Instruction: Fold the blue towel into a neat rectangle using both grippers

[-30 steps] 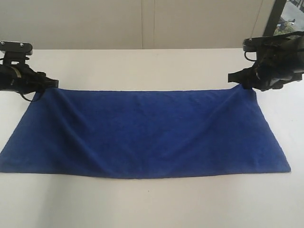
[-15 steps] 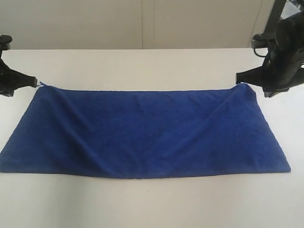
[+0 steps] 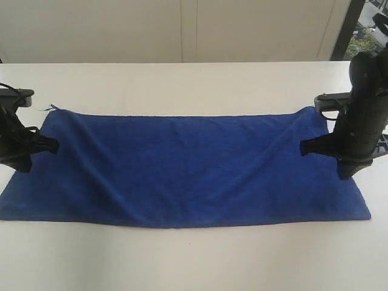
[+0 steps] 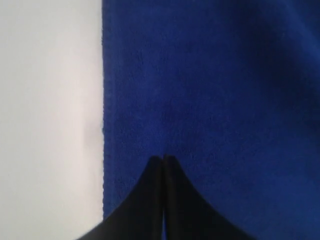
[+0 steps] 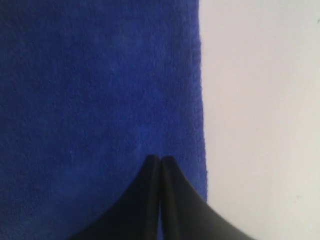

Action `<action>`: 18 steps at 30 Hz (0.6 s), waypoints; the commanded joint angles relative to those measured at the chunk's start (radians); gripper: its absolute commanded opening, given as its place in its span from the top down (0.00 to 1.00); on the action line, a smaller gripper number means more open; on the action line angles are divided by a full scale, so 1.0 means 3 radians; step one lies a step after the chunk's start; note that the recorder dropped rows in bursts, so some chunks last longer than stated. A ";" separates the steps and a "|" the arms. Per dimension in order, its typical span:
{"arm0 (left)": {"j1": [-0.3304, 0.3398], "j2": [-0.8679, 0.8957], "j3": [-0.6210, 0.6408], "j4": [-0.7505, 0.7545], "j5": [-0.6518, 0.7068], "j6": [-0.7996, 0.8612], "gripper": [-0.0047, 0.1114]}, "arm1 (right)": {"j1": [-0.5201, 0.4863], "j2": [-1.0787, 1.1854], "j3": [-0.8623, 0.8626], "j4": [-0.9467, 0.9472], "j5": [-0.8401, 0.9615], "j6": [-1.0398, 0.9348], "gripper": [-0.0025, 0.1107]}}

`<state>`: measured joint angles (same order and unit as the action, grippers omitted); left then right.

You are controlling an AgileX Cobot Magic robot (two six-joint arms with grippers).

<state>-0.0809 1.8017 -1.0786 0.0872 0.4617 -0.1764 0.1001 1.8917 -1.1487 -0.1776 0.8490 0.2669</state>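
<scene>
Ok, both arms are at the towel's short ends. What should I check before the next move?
1. Blue towel lies spread on the table: ok.
2. Cloth smooth: not ok, creases run from the far corners.
3. Left gripper over the left short edge: ok.
4. Right gripper over the right short edge: ok.
5. Cloth pinched: cannot tell; both grippers are shut, tips together.

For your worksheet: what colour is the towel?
The towel is plain deep blue, clearest in the exterior view.
</scene>
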 commanded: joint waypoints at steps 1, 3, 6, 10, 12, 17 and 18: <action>-0.0009 -0.0030 0.0081 -0.0088 0.0058 0.0079 0.96 | 0.0005 -0.0119 0.0179 0.0012 -0.0104 -0.0038 0.98; -0.0009 -0.0017 0.0104 -0.0088 0.0059 0.0079 0.96 | 0.0005 -0.0134 0.0250 0.0019 -0.0157 -0.0038 0.98; -0.0009 0.0043 0.0173 -0.0088 0.0059 0.0079 0.96 | 0.0005 -0.0134 0.0339 0.0019 -0.0226 -0.0032 0.98; -0.0009 0.0089 0.0260 -0.0088 0.0103 0.0079 0.96 | 0.0005 -0.0134 0.0499 0.0013 -0.0388 -0.0032 0.98; -0.0009 0.0089 0.0305 -0.0088 0.0124 0.0079 0.96 | 0.0005 -0.0118 0.0574 0.0006 -0.0419 -0.0032 0.98; -0.0009 0.0089 0.0351 -0.0088 0.0255 0.0079 0.96 | 0.0005 -0.0118 0.0657 0.0006 -0.0294 -0.0032 0.98; -0.0009 0.0089 0.0351 -0.0088 0.0289 0.0079 0.96 | 0.0005 -0.0118 0.0657 0.0006 -0.0239 -0.0032 0.98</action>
<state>-0.0809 1.8157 -1.0016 0.0687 0.4593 -0.1550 0.1001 1.8490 -0.9717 -0.1724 0.7239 0.2644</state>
